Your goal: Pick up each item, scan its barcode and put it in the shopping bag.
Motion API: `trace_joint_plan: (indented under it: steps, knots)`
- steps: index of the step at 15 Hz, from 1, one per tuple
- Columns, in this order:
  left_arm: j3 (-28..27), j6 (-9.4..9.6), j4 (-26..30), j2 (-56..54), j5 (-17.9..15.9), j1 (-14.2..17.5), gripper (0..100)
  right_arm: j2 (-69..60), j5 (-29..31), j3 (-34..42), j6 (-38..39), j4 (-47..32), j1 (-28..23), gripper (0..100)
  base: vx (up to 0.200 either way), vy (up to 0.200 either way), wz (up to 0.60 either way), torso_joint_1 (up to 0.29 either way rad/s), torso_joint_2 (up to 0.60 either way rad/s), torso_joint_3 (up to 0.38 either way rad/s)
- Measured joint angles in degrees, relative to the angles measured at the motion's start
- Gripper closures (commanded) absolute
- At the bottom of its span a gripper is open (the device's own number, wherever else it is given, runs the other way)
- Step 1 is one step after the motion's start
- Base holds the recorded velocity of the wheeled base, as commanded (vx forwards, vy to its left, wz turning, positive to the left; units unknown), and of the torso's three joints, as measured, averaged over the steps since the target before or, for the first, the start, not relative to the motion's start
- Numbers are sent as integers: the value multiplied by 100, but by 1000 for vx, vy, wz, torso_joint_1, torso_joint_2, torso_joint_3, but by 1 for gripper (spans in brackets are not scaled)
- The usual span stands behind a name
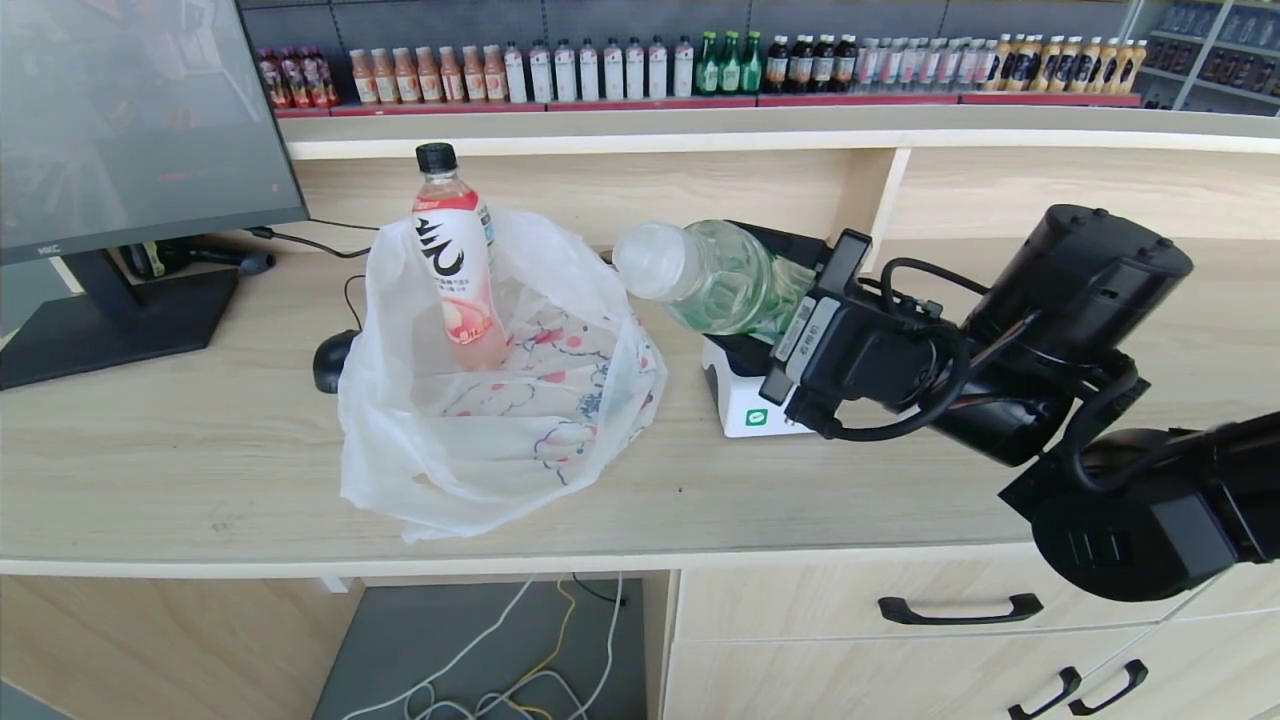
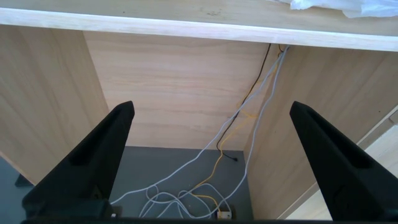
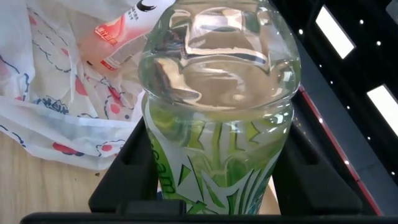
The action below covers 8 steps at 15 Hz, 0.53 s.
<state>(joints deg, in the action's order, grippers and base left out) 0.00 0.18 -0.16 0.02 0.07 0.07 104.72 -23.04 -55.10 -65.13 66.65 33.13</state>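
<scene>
Lying on its side in the air, the green bottle (image 1: 710,275) is clamped between the jaws of the right gripper (image 1: 790,300), which hold it around its green-printed part; its pale rounded end points toward the shopping bag (image 1: 500,430). The bottle hangs just above the black-topped white scanner (image 1: 748,405), which sits on the table (image 1: 200,450) to the right of the bag. The bag is thin white plastic with a red and blue print, slumped open on the table, and a pink bottle (image 1: 455,270) with a black cap stands upright in it. The left gripper (image 2: 211,109) hangs below the table edge, facing the open space under it where loose cables (image 2: 214,162) trail down; its jaws stand wide apart with nothing between them. A monitor (image 1: 130,110) stands at the table's far left, and a black mouse (image 1: 330,362) lies just beside the bag
</scene>
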Motion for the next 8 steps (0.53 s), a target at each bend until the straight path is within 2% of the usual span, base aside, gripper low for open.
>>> trace_joint_plan:
  steps: [8]
  knots:
    - [0, 0, 0, 0, 0, 0, 0, 13, -5, -13, 2, -6, 22, 100, 0, 0, 0, 0, 0, 0]
